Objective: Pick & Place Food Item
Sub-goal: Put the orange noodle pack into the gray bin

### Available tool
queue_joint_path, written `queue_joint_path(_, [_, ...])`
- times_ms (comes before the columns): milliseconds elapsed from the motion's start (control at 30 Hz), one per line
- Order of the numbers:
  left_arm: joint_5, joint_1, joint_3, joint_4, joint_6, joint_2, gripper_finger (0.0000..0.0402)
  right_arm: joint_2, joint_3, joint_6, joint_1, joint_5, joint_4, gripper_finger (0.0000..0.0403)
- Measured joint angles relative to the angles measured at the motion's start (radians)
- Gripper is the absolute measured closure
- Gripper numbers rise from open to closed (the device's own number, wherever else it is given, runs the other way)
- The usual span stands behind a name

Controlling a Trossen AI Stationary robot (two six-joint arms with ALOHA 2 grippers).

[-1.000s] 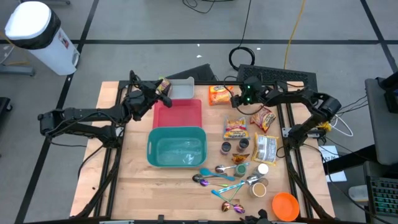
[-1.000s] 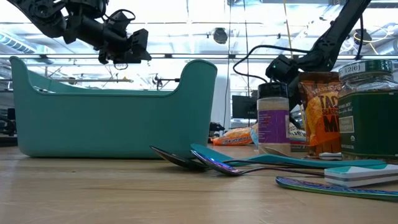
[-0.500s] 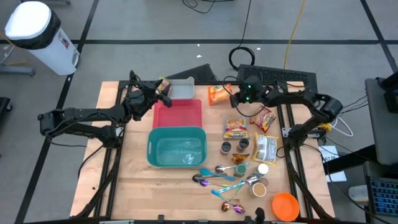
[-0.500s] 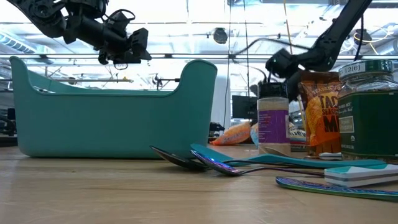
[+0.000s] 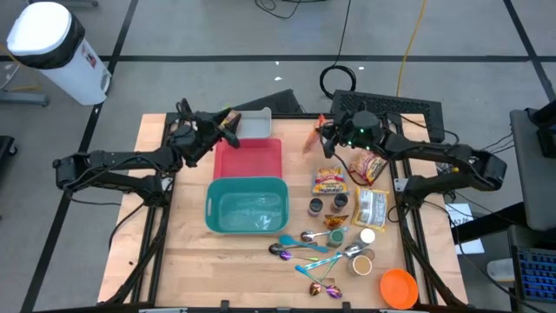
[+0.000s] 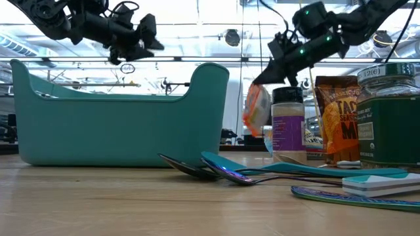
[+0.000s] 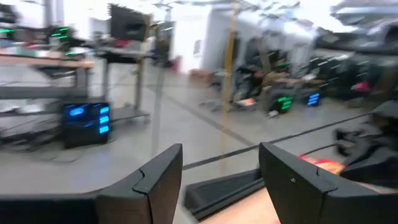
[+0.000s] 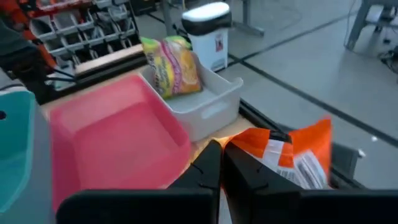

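Orange packet off the table, left gripper empty

Since a second ago we see the right gripper (image 5: 320,137) has lifted the orange snack packet (image 5: 311,139) from where it lay flat by the grey bin (image 5: 253,124); it now hangs tilted in the air, pinched at one edge, beside the pink tray (image 5: 248,159). In the low view the packet (image 6: 256,107) has risen from table level. The left gripper (image 5: 228,130) has tipped up, its fingers (image 7: 158,177) parted.
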Motion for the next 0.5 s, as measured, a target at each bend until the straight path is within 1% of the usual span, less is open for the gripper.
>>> queue_joint_path(100, [0.074, 0.000, 0.008, 0.022, -0.019, 0.000, 0.0183, -0.006, 0.000, -0.014, 0.053, 0.051, 0.003, 0.0403])
queue_joint_path(233, [0.159, 0.000, 0.078, -0.059, -0.022, 0.005, 0.0183, -0.005, 0.000, -0.040, 0.119, 0.088, 0.003, 0.0403])
queue_joint_path(267, [0.185, 0.000, 0.111, -0.103, -0.018, 0.013, 0.0183, -0.005, 0.000, -0.046, 0.134, 0.088, 0.004, 0.0403])
queue_joint_path(367, [0.247, 0.002, 0.235, -0.306, 0.008, 0.044, 0.0181, -0.005, 0.000, -0.056, 0.179, 0.088, 0.017, 0.0403])
queue_joint_path(500, [0.326, 0.004, 0.416, -0.511, 0.030, 0.136, 0.0162, -0.005, 0.000, -0.066, 0.231, 0.091, 0.051, 0.0403])
